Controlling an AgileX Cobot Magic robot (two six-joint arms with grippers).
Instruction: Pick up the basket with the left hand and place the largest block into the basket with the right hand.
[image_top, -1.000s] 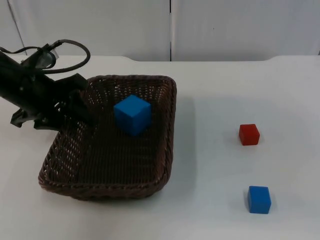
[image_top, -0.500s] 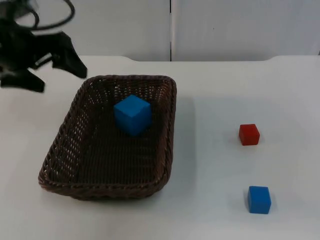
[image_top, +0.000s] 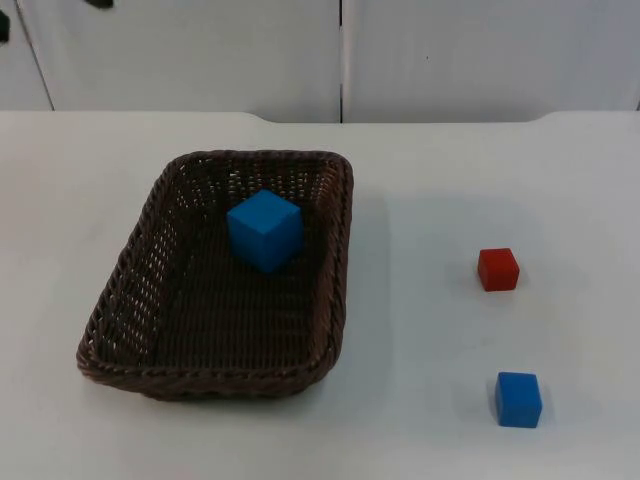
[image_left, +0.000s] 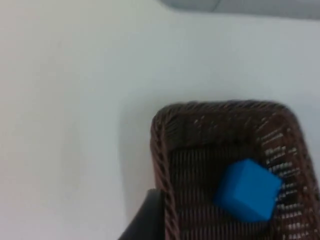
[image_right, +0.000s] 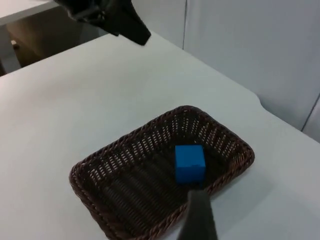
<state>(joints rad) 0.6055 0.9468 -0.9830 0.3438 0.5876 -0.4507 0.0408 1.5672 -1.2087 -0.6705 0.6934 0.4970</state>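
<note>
- A second ago our left arm was at the basket's left rim; half a second ago it had lifted clear toward the upper left, and now it has drawn off the table altogether in the top view.
- The basket did not move in that time: it rests flat on the table, left of centre, with the large blue block inside, toward its far end.
- We judge from this that the task is in effect done: the largest block is in the basket, the basket is set down, and the arms are retreating.
- The left gripper appears in the right wrist view, high over the table's far side and well apart from the basket; we cannot tell how its fingers stand.
- The right gripper is well back from the basket, out of the top view; its fingers' spread is also unclear to us.
- The small red block and the small blue block lie on the table to the right, well apart from the basket.
</note>
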